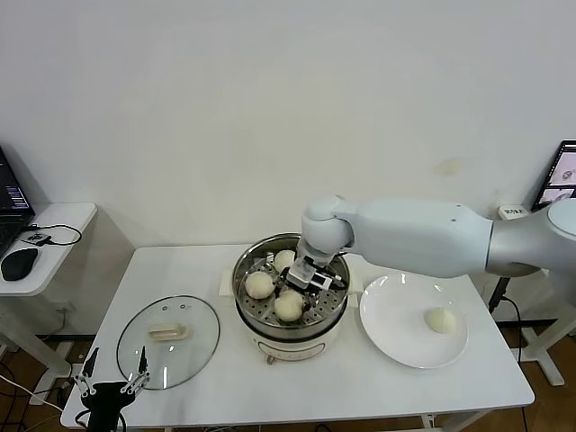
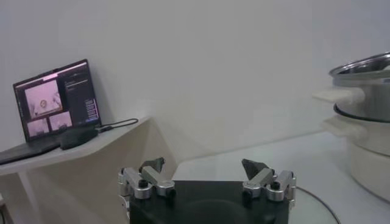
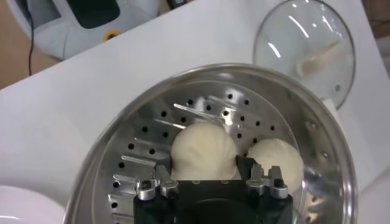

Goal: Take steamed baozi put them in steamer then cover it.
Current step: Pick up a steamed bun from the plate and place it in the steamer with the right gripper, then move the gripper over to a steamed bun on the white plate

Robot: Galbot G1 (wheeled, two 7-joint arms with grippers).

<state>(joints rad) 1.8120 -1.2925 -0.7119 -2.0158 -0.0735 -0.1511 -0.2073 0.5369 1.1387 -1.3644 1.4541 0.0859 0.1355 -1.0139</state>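
The steamer (image 1: 268, 328) stands mid-table with three baozi on its perforated tray (image 3: 152, 131): one on the left (image 1: 259, 284), one in front (image 1: 288, 307), one at the back (image 1: 283, 259). My right gripper (image 1: 302, 281) reaches down into the pot. In the right wrist view one baozi (image 3: 204, 149) rests on the tray between its fingers, and the jaws stand open just off the bun's sides (image 3: 204, 169). A second bun (image 3: 277, 161) lies beside it. Another baozi (image 1: 439, 319) sits on the white plate (image 1: 396, 315). The glass cover (image 1: 168, 342) lies flat at front left.
My left gripper (image 1: 112, 385) waits open off the table's front-left corner, close to the cover (image 2: 204, 167); the steamer's wall (image 2: 365, 79) shows beyond it. A side desk (image 1: 49, 225) with a laptop and mouse stands at left.
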